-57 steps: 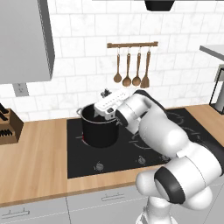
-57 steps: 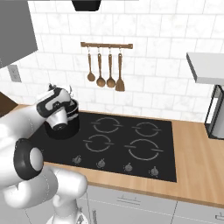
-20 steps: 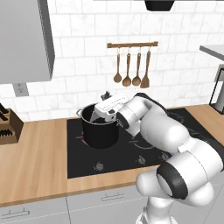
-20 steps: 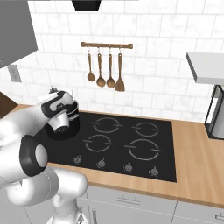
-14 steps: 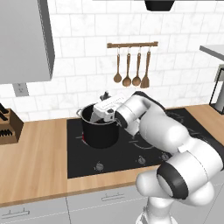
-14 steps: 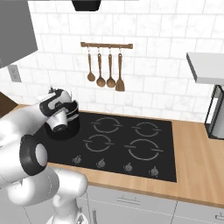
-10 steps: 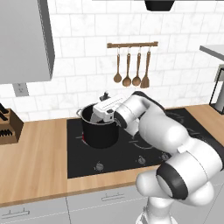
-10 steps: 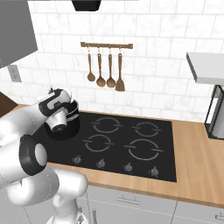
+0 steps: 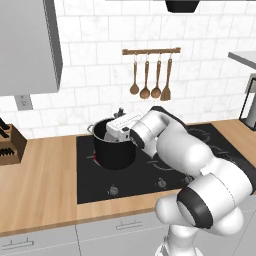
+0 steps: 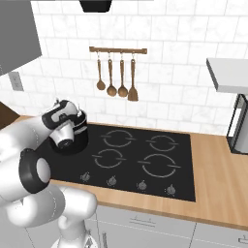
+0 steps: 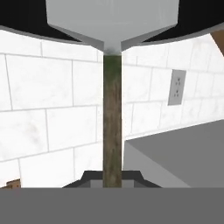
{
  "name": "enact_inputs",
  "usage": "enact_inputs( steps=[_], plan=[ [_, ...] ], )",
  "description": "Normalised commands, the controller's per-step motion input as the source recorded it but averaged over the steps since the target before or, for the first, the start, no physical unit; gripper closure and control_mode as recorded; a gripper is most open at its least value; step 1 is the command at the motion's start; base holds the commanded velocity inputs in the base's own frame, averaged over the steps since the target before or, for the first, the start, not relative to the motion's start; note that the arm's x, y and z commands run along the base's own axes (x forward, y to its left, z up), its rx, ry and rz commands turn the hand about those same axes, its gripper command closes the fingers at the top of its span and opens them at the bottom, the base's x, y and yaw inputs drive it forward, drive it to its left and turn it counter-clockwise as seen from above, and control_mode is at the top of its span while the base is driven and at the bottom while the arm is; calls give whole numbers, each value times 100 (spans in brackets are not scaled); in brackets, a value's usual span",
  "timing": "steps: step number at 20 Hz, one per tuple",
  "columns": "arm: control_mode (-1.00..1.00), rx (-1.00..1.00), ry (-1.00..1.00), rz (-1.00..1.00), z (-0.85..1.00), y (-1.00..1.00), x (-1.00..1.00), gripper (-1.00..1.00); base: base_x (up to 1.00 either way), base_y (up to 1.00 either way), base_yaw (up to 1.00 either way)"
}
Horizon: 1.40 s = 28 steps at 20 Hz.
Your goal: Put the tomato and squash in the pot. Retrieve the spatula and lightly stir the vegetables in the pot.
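My gripper (image 11: 112, 178) is pinched on the spatula (image 11: 112, 109), thin handle between the tips, grey blade far end. Hand sits over the pot (image 9: 114, 150), which stands on the black cooktop (image 9: 100, 177), rear left burner. Wooden utensils (image 9: 150, 80) hang above on the wall.

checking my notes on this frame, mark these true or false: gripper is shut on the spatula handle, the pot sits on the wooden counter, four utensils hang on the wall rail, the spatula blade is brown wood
1. The gripper is shut on the thin dark handle of the light-grey metal spatula. True.
2. The tall black pot stands on the wooden counter. False: it stands on the black cooktop.
3. Four brown wooden utensils hang from the wall rail. True.
4. The spatula's blade is brown wood. False: it is flat light-grey metal.
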Motion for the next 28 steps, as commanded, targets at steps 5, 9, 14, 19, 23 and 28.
enact_inputs(
  steps=[5,9,14,19,23,28],
  plan=[
    [-100,0,0,0,-35,0,0,100,0,0,0],
    [-100,0,0,0,-20,0,0,100,0,0,0],
    [-100,0,1,0,-9,0,0,100,0,0,0],
    [-100,0,-1,0,-23,0,0,100,0,0,0],
    [-100,-1,-7,4,-24,2,0,100,0,0,0],
    [-100,0,-4,15,-20,0,0,100,0,0,0]
  ],
)
